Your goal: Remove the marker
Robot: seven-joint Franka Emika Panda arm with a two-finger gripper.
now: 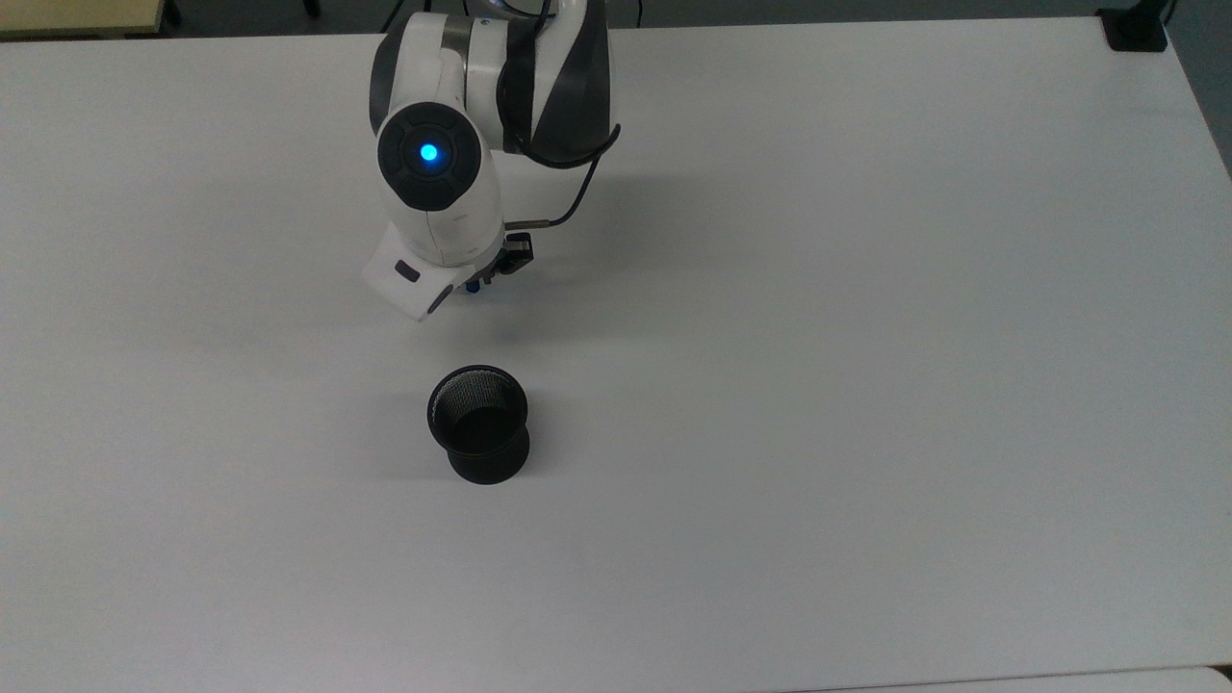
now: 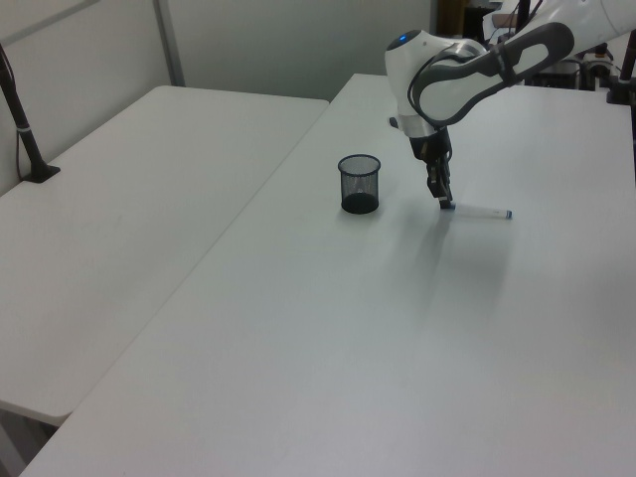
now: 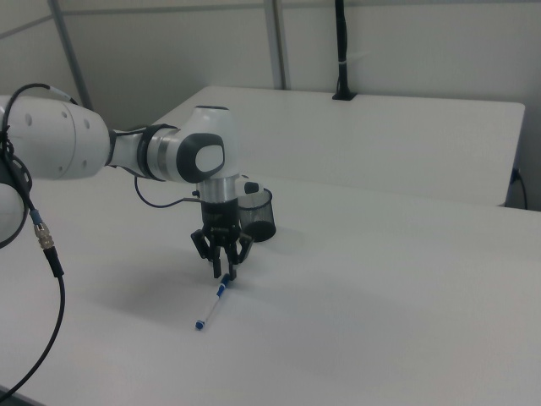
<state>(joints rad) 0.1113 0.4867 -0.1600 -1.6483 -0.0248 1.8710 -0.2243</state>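
This looks like a robotics lab. Plain white worktops stand side by side against bare grey partition walls, a white robot arm is mounted at one, and black clamp-on posts rise from the edges.

top view overhead, side views facing oppositely
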